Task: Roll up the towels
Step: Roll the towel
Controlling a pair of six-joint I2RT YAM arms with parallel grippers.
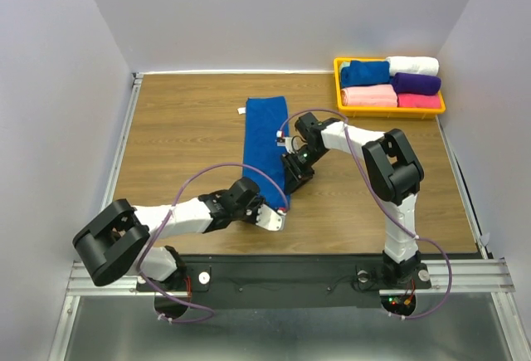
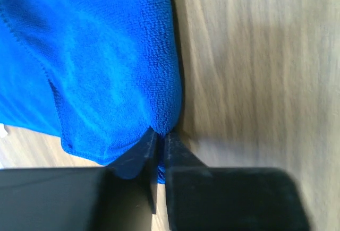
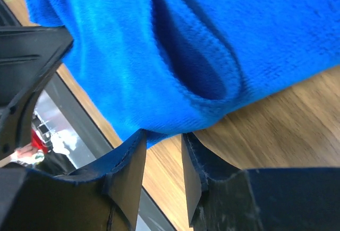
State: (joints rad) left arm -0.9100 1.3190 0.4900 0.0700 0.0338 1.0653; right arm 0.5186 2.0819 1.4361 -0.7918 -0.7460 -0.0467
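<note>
A royal-blue towel (image 1: pixel 264 129) lies lengthwise on the wooden table, and its near end is not folded over yet. My left gripper (image 1: pixel 280 210) sits at that near end, its jaws shut on a pinch of the towel's (image 2: pixel 106 71) corner (image 2: pixel 160 134). My right gripper (image 1: pixel 292 174) is at the towel's right edge. Its jaws stand apart with wood showing between them, and the edge of the towel (image 3: pixel 159 40) just touches the fingertips (image 3: pixel 163 135). A second blue towel (image 1: pixel 365 72) lies rolled in the yellow tray.
The yellow tray (image 1: pixel 390 113) at the back right also holds rolled white, purple and pink towels. A small white tag (image 1: pixel 241 111) sticks out from the towel's left edge. Metal rails border the table on the left and at the near edge.
</note>
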